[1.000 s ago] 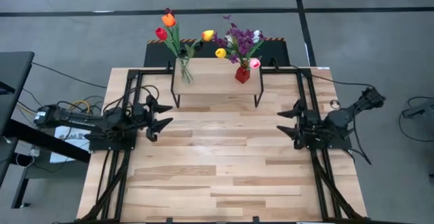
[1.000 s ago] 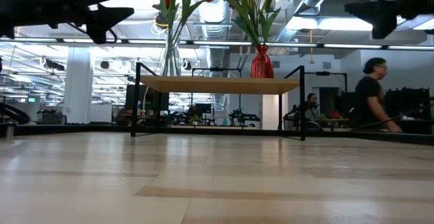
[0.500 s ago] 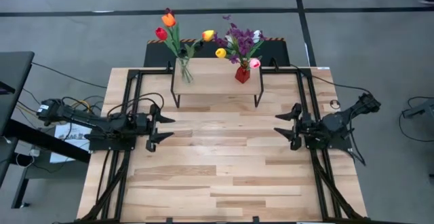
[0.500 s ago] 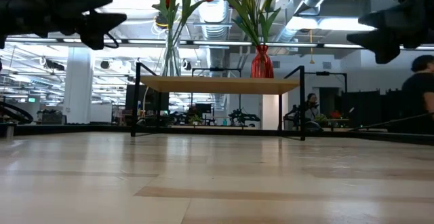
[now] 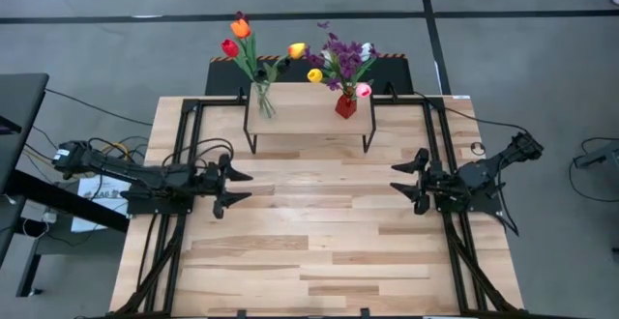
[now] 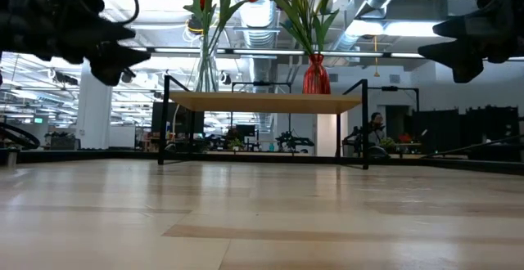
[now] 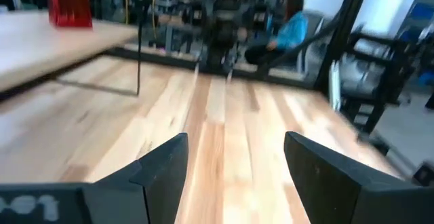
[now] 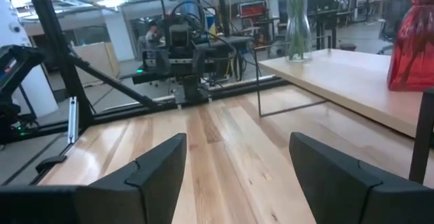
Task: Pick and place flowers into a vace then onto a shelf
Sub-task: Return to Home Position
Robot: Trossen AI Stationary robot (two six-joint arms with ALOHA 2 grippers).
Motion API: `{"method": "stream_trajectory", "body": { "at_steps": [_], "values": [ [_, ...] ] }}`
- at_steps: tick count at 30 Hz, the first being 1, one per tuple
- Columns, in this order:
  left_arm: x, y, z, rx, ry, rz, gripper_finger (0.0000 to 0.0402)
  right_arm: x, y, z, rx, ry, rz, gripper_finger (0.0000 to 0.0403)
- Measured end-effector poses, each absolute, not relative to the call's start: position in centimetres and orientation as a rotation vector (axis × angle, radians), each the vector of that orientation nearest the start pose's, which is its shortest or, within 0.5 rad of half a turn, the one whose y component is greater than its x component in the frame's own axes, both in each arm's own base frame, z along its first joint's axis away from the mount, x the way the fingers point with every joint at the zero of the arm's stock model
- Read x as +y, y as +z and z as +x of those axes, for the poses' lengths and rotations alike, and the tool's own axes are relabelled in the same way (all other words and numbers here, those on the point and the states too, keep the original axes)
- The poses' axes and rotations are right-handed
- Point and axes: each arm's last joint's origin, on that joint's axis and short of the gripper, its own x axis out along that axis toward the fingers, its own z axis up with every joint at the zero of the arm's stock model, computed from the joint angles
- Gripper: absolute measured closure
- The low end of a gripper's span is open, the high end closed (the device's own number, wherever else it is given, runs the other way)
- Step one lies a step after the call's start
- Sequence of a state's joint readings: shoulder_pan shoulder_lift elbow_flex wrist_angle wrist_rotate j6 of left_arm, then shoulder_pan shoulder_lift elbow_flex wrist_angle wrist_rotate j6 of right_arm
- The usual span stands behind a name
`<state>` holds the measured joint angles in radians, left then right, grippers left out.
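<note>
Slatted wood worktop (image 5: 319, 251), open workshop behind. Shelf (image 5: 309, 118) at the far edge carries the clear vase (image 5: 263, 100) and red vase (image 5: 345, 105) with the flowers (image 5: 340, 56). My left fingers (image 7: 163, 173) at the left edge and right fingers (image 8: 159, 173) at the right edge are spread, gripping nothing. Low view crops the top blooms.

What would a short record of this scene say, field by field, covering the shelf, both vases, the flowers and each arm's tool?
shelf: light wood board on black legs, at the far edge of the table
clear vase: upright on the shelf's left end
red vase: upright on the shelf's right end
flowers: tulips and purple sprigs, stems in both vases
left tool: open, empty, over the table's left side
right tool: open, empty, over the table's right side
</note>
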<state>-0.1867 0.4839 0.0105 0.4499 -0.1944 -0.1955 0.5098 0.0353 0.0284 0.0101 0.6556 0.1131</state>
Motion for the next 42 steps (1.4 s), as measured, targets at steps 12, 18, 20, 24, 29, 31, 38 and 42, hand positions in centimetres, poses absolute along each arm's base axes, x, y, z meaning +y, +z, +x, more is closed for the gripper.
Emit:
{"method": "stream_trajectory", "body": {
  "at_steps": [12,18,20,24,29,31,38,42],
  "values": [
    [-1.7,13.3,12.0,0.366,0.038,-0.102,0.0168,3.0,17.1,8.9,-0.010,-0.145,0.114,0.0147],
    [-2.1,13.7,11.6,0.340,-0.038,-0.112,0.0168,3.0,17.1,8.9,-0.010,-0.145,0.114,0.0147],
    [-2.1,14.1,11.4,0.301,-0.051,-0.124,0.0168,3.0,17.1,8.9,-0.010,-0.145,0.114,0.0147],
    [-2.0,14.9,11.1,0.223,-0.056,-0.133,0.0168,3.0,17.1,8.9,-0.010,-0.145,0.115,0.0147],
    [-2.0,15.3,10.9,0.186,-0.059,-0.142,0.0168,3.0,17.1,8.9,-0.009,-0.145,0.114,0.0147],
    [-2.0,15.3,10.9,0.186,-0.059,-0.141,0.0168,3.0,17.1,8.9,-0.009,-0.145,0.114,0.0147],
    [-2.0,15.3,10.9,0.188,-0.058,-0.142,0.0168,3.0,17.1,8.9,-0.009,-0.145,0.114,0.0147],
    [-2.0,15.3,10.9,0.188,-0.057,-0.140,0.0168,3.0,17.1,8.9,-0.009,-0.145,0.114,0.0147]
  ]
}}
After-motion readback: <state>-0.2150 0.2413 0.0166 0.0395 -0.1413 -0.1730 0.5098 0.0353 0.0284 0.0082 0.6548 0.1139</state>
